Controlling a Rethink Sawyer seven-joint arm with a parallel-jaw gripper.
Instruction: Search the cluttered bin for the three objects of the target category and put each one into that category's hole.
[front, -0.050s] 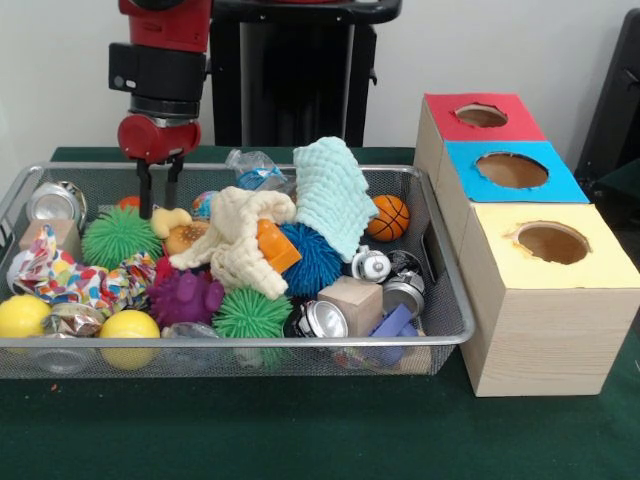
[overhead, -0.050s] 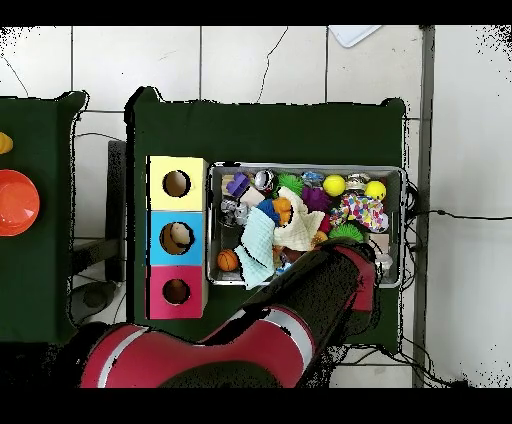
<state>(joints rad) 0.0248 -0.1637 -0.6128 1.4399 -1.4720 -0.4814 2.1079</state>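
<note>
My gripper hangs open over the far left part of the wire bin, with nothing between its fingers. Its tips stand by a green spiky ball and a small pale-yellow toy. The bin is heaped with a cream cloth, a mint cloth, a blue spiky ball, a purple spiky toy, a small basketball, two yellow balls and several metal tins. In the overhead view my arm covers the gripper and one end of the bin.
Beside the bin stand three boxes in a row, each with a round hole: red, blue and yellow. From overhead a tan object shows inside the blue box's hole. An orange dish lies on another table.
</note>
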